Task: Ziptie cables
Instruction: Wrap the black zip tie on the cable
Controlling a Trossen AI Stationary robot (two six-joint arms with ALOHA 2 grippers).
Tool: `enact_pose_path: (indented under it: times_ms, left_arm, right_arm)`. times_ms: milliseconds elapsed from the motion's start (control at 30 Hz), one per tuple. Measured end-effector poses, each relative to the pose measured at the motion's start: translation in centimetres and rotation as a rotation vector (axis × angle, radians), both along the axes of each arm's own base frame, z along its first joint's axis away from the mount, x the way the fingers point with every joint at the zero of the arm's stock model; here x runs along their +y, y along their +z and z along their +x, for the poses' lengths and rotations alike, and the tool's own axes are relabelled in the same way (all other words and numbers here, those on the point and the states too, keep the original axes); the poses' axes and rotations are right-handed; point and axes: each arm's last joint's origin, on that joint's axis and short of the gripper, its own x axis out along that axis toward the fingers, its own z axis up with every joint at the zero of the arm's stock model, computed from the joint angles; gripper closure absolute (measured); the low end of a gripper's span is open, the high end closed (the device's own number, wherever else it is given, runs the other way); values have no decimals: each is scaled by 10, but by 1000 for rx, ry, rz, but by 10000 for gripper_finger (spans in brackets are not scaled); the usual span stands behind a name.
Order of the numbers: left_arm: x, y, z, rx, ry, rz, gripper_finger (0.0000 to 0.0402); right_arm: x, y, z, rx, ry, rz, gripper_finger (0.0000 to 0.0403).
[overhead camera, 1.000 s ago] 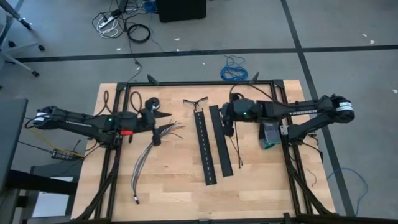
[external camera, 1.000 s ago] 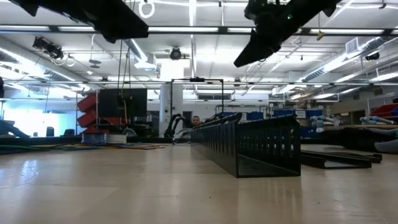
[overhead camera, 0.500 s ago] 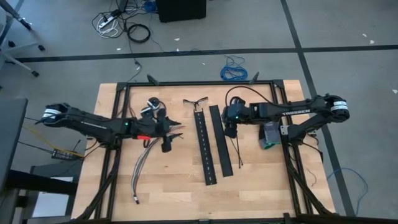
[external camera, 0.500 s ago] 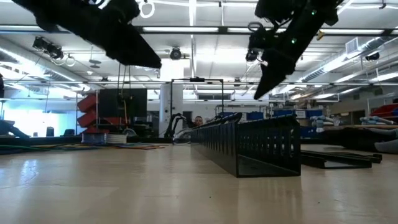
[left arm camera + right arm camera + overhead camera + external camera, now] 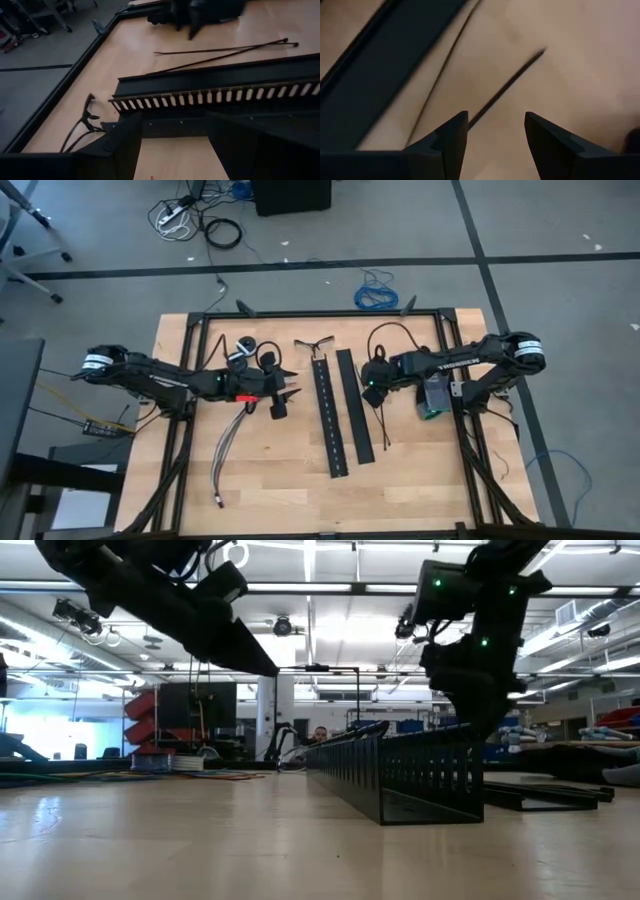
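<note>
A: Right tool (image 5: 496,131) state?

B: Its two dark wedge-shaped fingers stood parted with bare surface between them and nothing gripped. It hung low over the zipties (image 5: 506,88), very thin straight black strips lying on the pale wooden surface (image 5: 280,475) just beside the right-hand plain strip (image 5: 359,405). It was not touching the zipties.

A: And the left tool (image 5: 280,402)?

B: Also spread and empty. In its wrist view the surface showed between its fingers (image 5: 122,145), and it faced across the black strips toward the right arm. From above, it sat near the upper end of the cables (image 5: 232,442), between them and the perforated strip (image 5: 328,415).

A: Cables, description?

B: A loose bundle of thin grey and pale wires, lying on the surface left of centre and running down toward the front edge; the tool covered its upper end.

A: Other materials?

B: Two long black channel strips, rigid, the left one with a row of slots along the wall, lying side by side mid-surface. The surface was light wood with a black metal frame (image 5: 320,312) around it.
</note>
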Motion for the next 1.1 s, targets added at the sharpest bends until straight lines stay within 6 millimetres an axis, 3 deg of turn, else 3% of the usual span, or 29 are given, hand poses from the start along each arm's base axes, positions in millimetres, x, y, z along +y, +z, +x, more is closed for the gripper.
enact_pose_path:
  times_ms: [267,633,733,933,1100]
  left_arm:
    - [3,1,1,-24,18,-16,191]
    - [3,3,1,-54,34,-54,191]
    - [3,3,1,-56,37,-60,191]
    - [2,3,1,-62,37,-85,191]
    - [2,3,1,-61,15,-96,191]
  right_arm:
    - [52,-1,-3,-25,-25,161,221]
    - [117,-1,-16,-123,-95,214,223]
    - [133,-8,-14,-153,-95,227,223]
    - [150,-38,-9,-89,-109,221,223]
    - [154,-43,-8,-89,-139,210,224]
